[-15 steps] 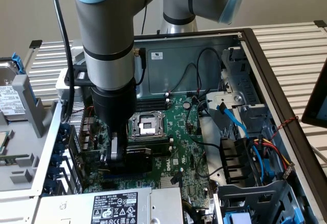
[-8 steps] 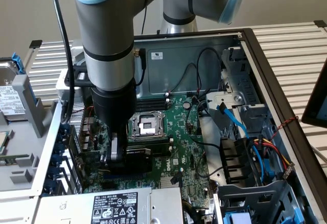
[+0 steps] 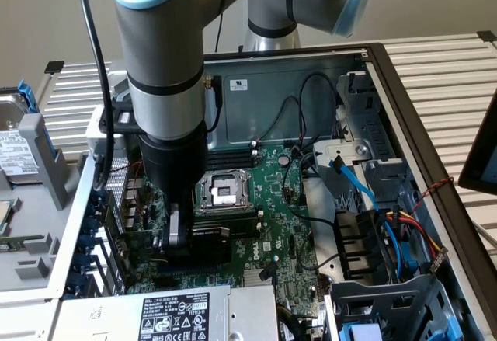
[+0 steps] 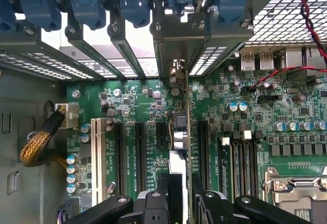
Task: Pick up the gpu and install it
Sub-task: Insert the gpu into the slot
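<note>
In the wrist view, the row of blue slot latches point(image 4: 127, 2) ran along the case's rear edge from the left; past the white slot point(image 4: 95, 160) and the black slots point(image 4: 139, 155), the gpu point(image 4: 180, 147) stood edge-on, pinched between the gripper point(image 4: 179, 193) and its fingers, its bracket reaching a rear opening; seating it well probably meant holding the card square over its slot on the motherboard point(image 3: 272, 224) and pressing straight down.

Open grey metal computer case point(image 3: 404, 116) lying on its side, large green motherboard point(image 3: 272, 201) flat inside. The small gpu card point(image 4: 180, 132) stands edge-on between the black gripper's point(image 4: 180, 183) fingers, over the long black expansion slots point(image 4: 139, 155), its end at the rear slot covers point(image 4: 122, 45). Square silver CPU socket point(image 3: 224, 191) beside the gripper, toward the exterior view's right.
</note>
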You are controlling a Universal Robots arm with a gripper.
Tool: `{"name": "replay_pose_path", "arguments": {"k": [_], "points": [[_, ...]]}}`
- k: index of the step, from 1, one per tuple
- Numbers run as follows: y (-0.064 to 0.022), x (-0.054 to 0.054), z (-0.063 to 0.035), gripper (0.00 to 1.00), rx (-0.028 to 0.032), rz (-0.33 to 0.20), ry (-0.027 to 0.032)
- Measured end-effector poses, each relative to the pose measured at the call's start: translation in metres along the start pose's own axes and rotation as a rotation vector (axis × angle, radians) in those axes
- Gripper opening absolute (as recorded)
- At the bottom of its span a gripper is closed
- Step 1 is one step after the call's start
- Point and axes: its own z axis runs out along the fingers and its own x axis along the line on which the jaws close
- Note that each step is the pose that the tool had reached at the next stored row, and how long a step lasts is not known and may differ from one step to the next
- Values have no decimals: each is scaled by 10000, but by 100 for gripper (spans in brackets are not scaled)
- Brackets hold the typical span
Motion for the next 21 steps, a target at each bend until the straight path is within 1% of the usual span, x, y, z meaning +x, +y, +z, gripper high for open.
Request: {"name": "replay_pose_path", "arguments": {"k": [11,12,13,14,21], "points": [[6,2,4,27,0,-8,-3],[14,1,4,29,-8,4,-10],[13,1,-1,29,0,4,-4],[14,1,-14,35,-1,4,-1],[31,2,-321,35,0,8,-2]]}}
